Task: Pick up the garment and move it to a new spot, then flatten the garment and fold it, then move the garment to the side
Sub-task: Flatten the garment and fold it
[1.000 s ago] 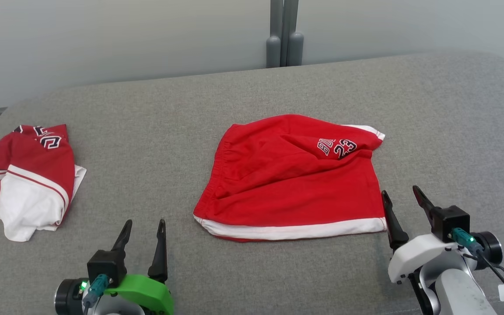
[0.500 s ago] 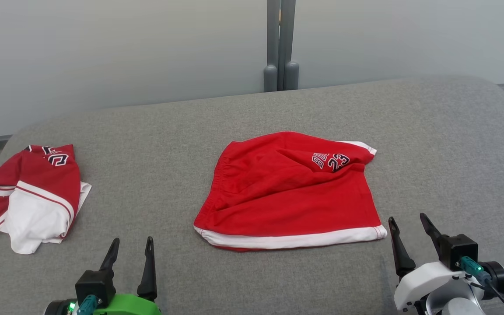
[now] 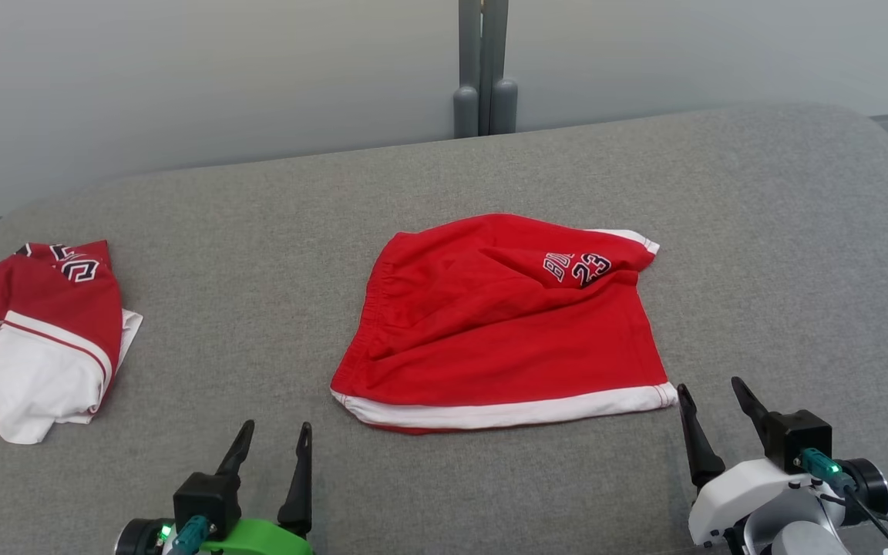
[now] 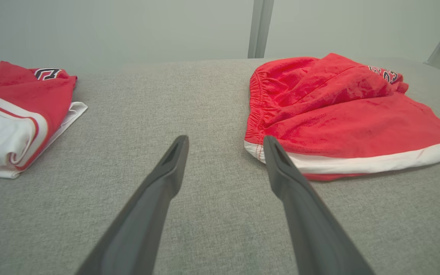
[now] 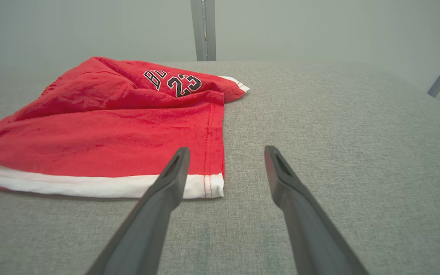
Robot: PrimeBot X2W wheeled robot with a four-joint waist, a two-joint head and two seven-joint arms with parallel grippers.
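Observation:
The garment (image 3: 506, 324) is a pair of red shorts with a white hem and "23" print, lying crumpled but spread on the grey cushioned surface (image 3: 274, 231). My left gripper (image 3: 276, 425) stands open just near and left of the shorts' near left corner, touching nothing. In the left wrist view the garment (image 4: 338, 114) lies right of the open left gripper (image 4: 224, 139). My right gripper (image 3: 708, 384) is open beside the near right corner of the hem. In the right wrist view the garment (image 5: 109, 126) lies left of the right gripper (image 5: 225, 149), whose left finger overlaps the hem corner.
A second red and white garment (image 3: 35, 339) lies bunched at the far left edge of the surface, also in the left wrist view (image 4: 17, 110). A grey post (image 3: 482, 69) stands against the pale wall behind. Bare grey surface stretches to the right of the shorts.
The head view has shifted. My left gripper has moved right, closer to the shorts' near left corner. My right gripper has drawn back toward the near edge. The shorts lie as before.

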